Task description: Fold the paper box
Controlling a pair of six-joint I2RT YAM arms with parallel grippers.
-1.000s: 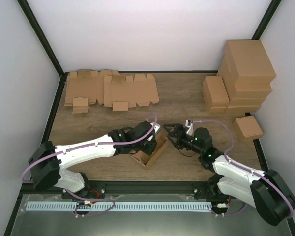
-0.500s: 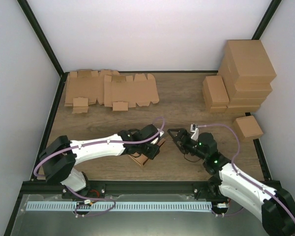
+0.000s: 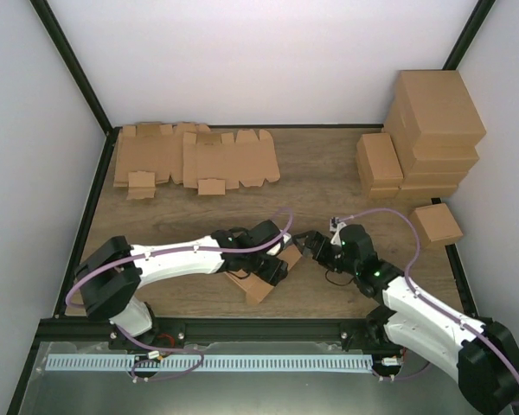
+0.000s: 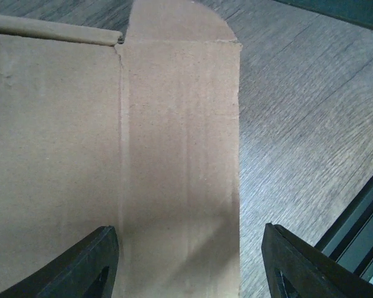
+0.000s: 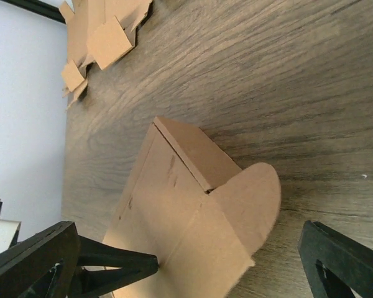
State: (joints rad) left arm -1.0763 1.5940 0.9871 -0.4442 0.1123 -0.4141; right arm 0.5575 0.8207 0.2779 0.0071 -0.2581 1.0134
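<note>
The paper box (image 3: 258,288) lies near the table's front middle, its lid folded down over the body. In the left wrist view the brown lid panel (image 4: 174,124) with a crease and a rounded tab fills the left and middle of the frame. My left gripper (image 4: 189,264) hovers open right above it, one finger over the cardboard and the other past its edge. My right gripper (image 5: 186,267) stands wide open just right of the box (image 5: 186,205), facing the rounded side flap (image 5: 252,205). From above, the left gripper (image 3: 275,264) sits on the box and the right gripper (image 3: 311,246) is next to it.
Flat cardboard blanks (image 3: 195,156) lie at the back left. Larger brown cartons (image 3: 432,130) are stacked at the back right, with one small folded box (image 3: 436,223) in front of them. The black frame rail (image 4: 360,230) runs along the table's near edge.
The left gripper has opened and let go of the box, whose lid now lies down over the formerly open body. The right gripper has moved slightly down and toward the table's front.
</note>
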